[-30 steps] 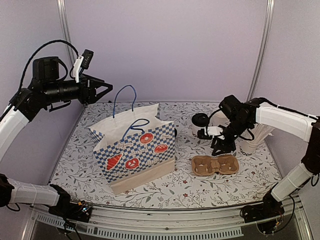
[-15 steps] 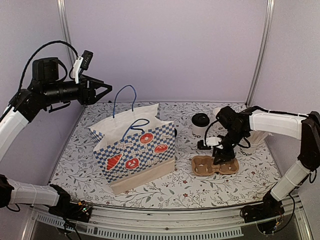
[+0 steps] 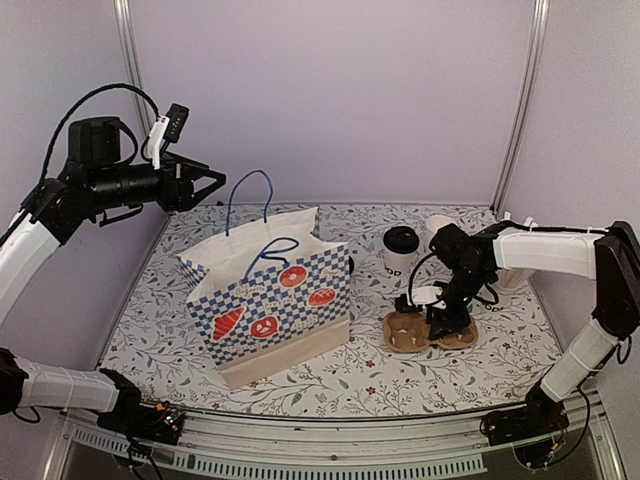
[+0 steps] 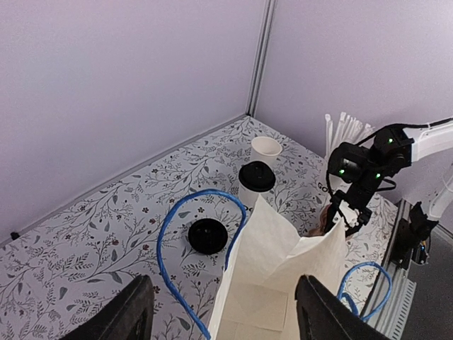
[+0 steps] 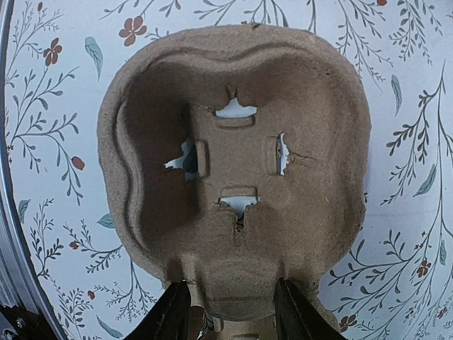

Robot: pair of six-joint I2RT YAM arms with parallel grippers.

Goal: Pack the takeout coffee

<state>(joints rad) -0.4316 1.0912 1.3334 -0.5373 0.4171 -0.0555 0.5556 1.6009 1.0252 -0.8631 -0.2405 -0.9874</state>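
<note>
Nearest to us, the checkered paper bag (image 3: 268, 305) stands upright and open-mouthed on the flowered surface (image 3: 330, 385), left of centre. To its right, and apart from it, a brown pulp cup carrier (image 3: 408, 336) lies flat with both its wells bare.

The right claw (image 3: 443, 318) points straight down onto that carrier. In the wrist view its two fingers (image 5: 177, 312) stand partway apart, one on each side of the carrier's middle ridge. We cannot tell whether they press on the ridge or only flank it.

Just beyond the carrier stands the takeout coffee (image 3: 401, 252), a white cup with dark lettering and a black lid. It is upright on the surface, outside the bag and off the carrier, right of the bag's far corner. Nothing touches it.

Just beside it, slightly farther back and to the right, we see a lidless white cup (image 3: 438, 230). Farther right again, past the right arm, a cup of long white sticks (image 4: 345, 134) shows in the left wrist view. A loose black lid (image 4: 207, 236) lies flat on the surface behind the bag, left of the coffee.

The left claw (image 3: 210, 188) hangs high at the far left, well above the bag. Its fingers are spread wide and hold nothing.
</note>
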